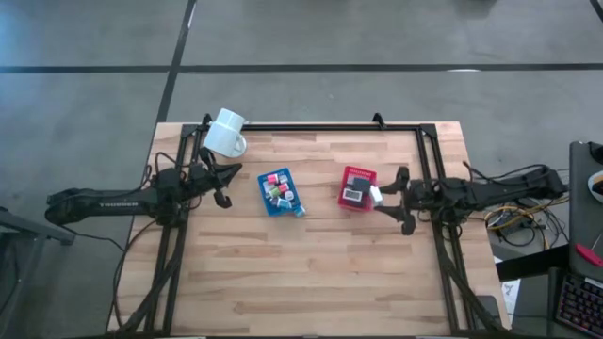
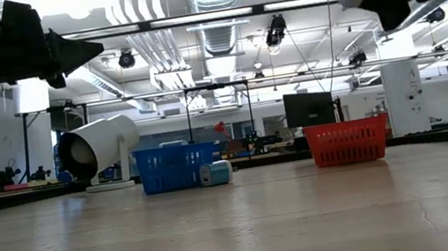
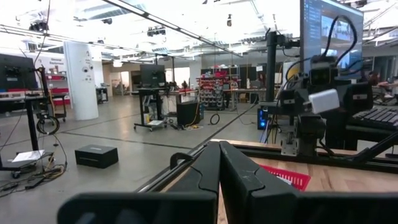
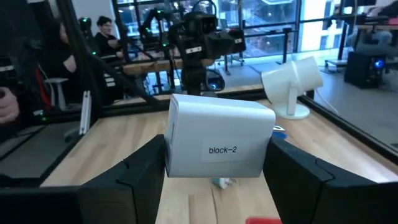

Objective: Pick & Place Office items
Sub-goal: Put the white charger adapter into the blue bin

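Observation:
My right gripper (image 1: 380, 196) hangs above the table just right of the red tray (image 1: 346, 179), shut on a white block (image 4: 217, 146) labelled "block-2". The red tray holds a dark and a pale item (image 1: 354, 194). A blue tray (image 1: 265, 203) near the table's middle holds several small coloured blocks (image 1: 277, 188). A teal block (image 1: 300, 211) rests on the wood at that tray's near right corner. My left gripper (image 1: 226, 181) is shut on nothing, raised over the table left of the blue tray. My right gripper pinches the white block by two opposite side faces (image 4: 176, 149) between its two fingers. The fingers lie level and point toward the table's left. The block is lifted clear of the table, its labelled face turned toward the wrist.
A white spotlight-like cylinder stands on a round base at the far left, its mouth toward the near left. A black frame rail (image 1: 320, 125) runs along the far edge. Bare wood (image 1: 311, 273) fills the near half. People sit in the room beyond (image 4: 102, 31).

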`<move>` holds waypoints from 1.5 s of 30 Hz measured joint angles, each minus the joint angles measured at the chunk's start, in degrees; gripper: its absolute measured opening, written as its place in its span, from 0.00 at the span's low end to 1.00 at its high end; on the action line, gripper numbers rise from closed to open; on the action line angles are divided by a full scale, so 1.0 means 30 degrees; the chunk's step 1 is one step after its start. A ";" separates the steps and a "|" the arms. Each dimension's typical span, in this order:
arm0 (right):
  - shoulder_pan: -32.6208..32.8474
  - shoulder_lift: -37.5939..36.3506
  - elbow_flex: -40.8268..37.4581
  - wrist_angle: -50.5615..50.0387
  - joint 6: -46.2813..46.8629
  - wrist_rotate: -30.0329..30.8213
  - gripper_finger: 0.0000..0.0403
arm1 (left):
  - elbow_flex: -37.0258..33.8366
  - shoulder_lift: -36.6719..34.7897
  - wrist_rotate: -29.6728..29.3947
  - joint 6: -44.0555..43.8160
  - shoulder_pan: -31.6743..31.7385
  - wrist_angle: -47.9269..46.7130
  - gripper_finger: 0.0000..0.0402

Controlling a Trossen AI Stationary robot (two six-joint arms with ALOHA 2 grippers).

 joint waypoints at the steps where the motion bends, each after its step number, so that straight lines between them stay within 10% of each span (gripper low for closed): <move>1: -0.0004 -0.0392 -0.0382 0.0047 0.0003 0.0001 0.55 | 0.0002 0.0000 0.0006 0.0000 -0.0004 0.0000 0.02; 22: -0.0007 -0.0555 -0.1146 0.0081 0.2239 -0.0282 0.51 | 0.0006 0.0000 0.0038 0.0144 -0.0001 0.0000 0.02; 31: -0.0616 0.7111 0.5007 -0.1247 -0.0339 0.1767 0.51 | 0.0007 0.0000 -0.0202 0.0146 -0.0006 0.0000 0.02; 45: -0.3492 2.0669 1.5082 -0.2512 -0.4988 -0.0300 0.51 | 0.0000 0.0000 -0.0539 0.0211 -0.0006 0.0000 0.02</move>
